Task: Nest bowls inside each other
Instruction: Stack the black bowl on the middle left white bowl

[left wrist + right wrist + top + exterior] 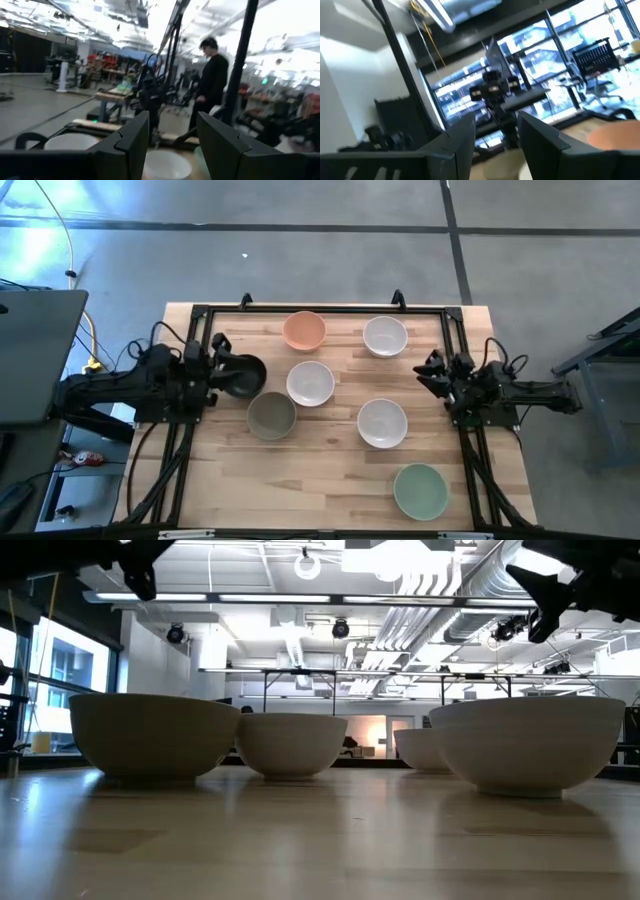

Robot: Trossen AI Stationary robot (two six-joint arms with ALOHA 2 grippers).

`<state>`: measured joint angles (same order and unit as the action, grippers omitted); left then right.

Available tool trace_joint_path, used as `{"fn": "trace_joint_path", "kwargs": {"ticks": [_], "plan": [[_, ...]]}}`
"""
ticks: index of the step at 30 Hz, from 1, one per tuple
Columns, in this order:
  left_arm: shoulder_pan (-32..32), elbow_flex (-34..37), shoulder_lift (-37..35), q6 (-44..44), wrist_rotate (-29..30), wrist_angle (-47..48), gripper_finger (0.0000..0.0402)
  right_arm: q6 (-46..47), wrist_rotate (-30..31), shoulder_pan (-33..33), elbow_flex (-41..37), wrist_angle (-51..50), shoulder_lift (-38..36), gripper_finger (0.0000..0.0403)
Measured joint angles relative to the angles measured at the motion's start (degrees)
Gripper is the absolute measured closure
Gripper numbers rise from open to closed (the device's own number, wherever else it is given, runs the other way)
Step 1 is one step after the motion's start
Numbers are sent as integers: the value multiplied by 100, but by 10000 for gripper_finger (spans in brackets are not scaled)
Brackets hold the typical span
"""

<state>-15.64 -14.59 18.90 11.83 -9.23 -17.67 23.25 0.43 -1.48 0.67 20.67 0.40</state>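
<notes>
Black bowl (244, 375) being overhung by left tool (222, 367), fingers parted, nothing gripped. Right tool (432, 370), likewise released, being held clear between white bowls (385, 336) on desk (320, 480).

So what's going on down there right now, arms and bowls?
Left gripper jaws open, empty, over the black bowl. Right gripper jaws open, empty, at the table's right edge. Seven bowls all separate, none nested. Nothing in the way.
</notes>
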Motion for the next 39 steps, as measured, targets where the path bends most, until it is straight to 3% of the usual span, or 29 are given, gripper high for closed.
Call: {"fn": "trace_joint_path", "kwargs": {"ticks": [7,14,22,32,39], "plan": [[0,-4,679,-451,-160,362,247,-87,63,-3,0,-363,2,261],[0,-2,1003,-5,-216,339,247,-917,173,0,634,-1105,18,261],[83,-188,1221,213,497,-41,247,-1129,260,-2,1655,-2586,410,261],[-143,-1452,1781,126,1530,2106,247,-1136,422,-2,3010,-3299,1857,261],[-376,-2599,1974,51,2522,4963,247,-1172,514,0,4012,-3922,3058,261]]}}
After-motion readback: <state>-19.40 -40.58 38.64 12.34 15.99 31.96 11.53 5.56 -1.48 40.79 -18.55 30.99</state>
